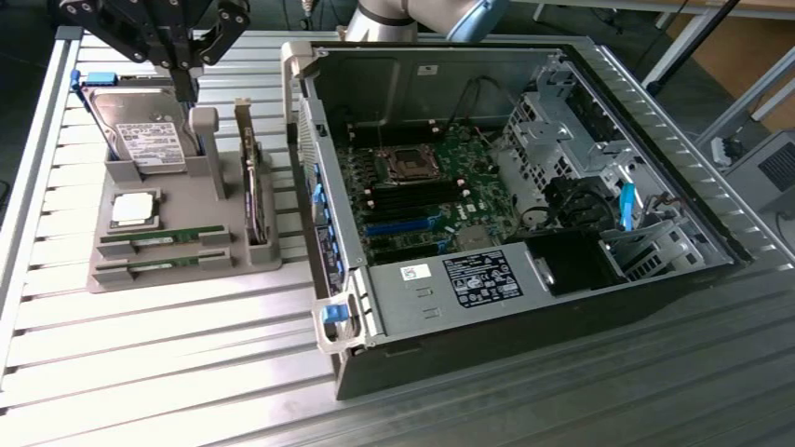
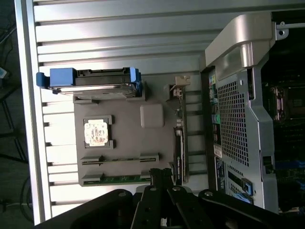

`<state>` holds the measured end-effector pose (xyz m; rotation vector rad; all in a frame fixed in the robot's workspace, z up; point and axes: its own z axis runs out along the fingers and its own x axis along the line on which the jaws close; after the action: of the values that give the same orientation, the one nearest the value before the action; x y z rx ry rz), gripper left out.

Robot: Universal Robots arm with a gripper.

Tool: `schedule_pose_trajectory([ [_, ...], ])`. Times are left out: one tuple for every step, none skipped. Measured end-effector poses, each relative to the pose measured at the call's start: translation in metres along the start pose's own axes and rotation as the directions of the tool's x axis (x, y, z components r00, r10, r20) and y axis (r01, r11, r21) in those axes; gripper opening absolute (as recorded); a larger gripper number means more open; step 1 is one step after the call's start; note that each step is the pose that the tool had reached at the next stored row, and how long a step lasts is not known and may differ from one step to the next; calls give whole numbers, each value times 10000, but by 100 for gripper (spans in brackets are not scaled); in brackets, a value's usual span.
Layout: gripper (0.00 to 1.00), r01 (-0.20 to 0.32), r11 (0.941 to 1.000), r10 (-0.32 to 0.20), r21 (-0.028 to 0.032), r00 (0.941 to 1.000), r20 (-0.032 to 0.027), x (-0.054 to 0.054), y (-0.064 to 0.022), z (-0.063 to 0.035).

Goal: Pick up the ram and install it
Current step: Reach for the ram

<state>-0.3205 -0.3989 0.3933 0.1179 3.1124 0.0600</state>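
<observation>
The tool has its fingers pressed together with nothing between them. It hangs above the far end of the grey holder, near the upright hard drive; in the wrist view the tool points down at the holder from well above. The ram lies on edge in the holder's outermost slot, well apart from the fingertips, and its twin stick sits in the slot just beside it. From the wrist view the ram shows as a thin green line and the twin stick is darker. A processor chip rests in its pocket between the sticks and the drive, and an upright card stands along the holder's side toward the computer case. The work looks to be at the approach, with no pick made yet. A grasp would call for the fingers to part and settle squarely across the ram's narrow top edge without nudging the twin. The case lies open on the exterior view's right, its motherboard exposed. Everything rests on a slatted aluminium tabletop, brightly lit toward the exterior view's left, with metal framing and a brown surface behind it.
</observation>
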Motion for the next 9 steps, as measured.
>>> schedule_pose_trajectory([
  [9, 1, 10000, -1, 0, 10000, -1, 3, 0, 0],
  [9, 2, 10000, -2, 0, 10000, 0, 3, 0, 0],
  [9, 1, 10000, -1, 0, 10000, 0, 4, 0, 0],
  [9, 1, 10000, -1, 0, 10000, 0, 4, 0, 0],
  [9, 1, 10000, -1, 0, 10000, 0, 5, -1, 0],
  [9, 0, 10000, 0, 0, 10000, -1, 5, -1, 0],
  [9, 1, 10000, -1, 0, 10000, -1, 4, -1, 0],
  [9, 0, 10000, 0, 0, 10000, 0, 5, -1, 0],
  [9, 1, 10000, -1, 0, 10000, 0, 5, -1, 0],
])
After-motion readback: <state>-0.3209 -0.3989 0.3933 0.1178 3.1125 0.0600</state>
